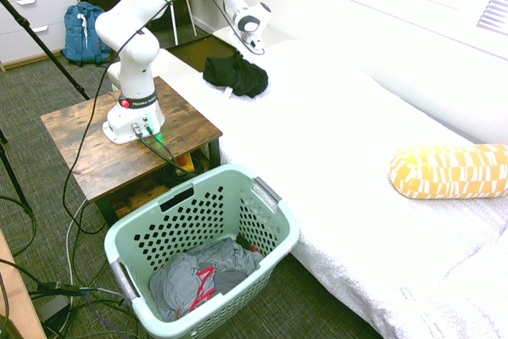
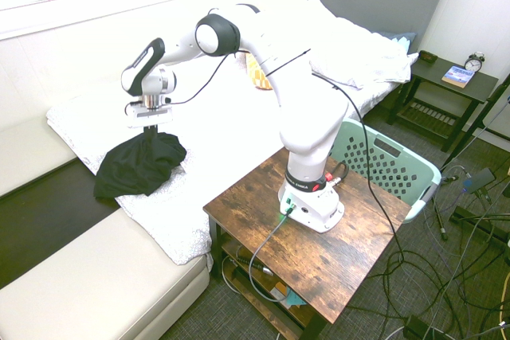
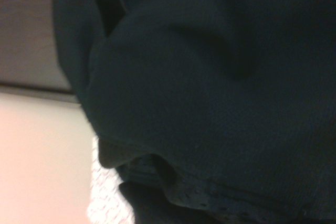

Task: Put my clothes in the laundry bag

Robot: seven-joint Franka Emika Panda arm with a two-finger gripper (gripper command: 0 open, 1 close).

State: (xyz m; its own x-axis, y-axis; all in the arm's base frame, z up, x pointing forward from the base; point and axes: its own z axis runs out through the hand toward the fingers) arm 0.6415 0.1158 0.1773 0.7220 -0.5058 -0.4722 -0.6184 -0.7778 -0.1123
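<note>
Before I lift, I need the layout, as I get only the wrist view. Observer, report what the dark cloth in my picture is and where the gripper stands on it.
Observer: It's the black garment, lying near the bed's edge; the gripper points down and is shut on its peaked upper part.
Operator: Tell me where the laundry basket is.
Observer: The mint-green basket stands on the floor beside the bed.
Operator: Say whether anything is in it.
Observer: Yes, grey clothes with red trim.
</note>
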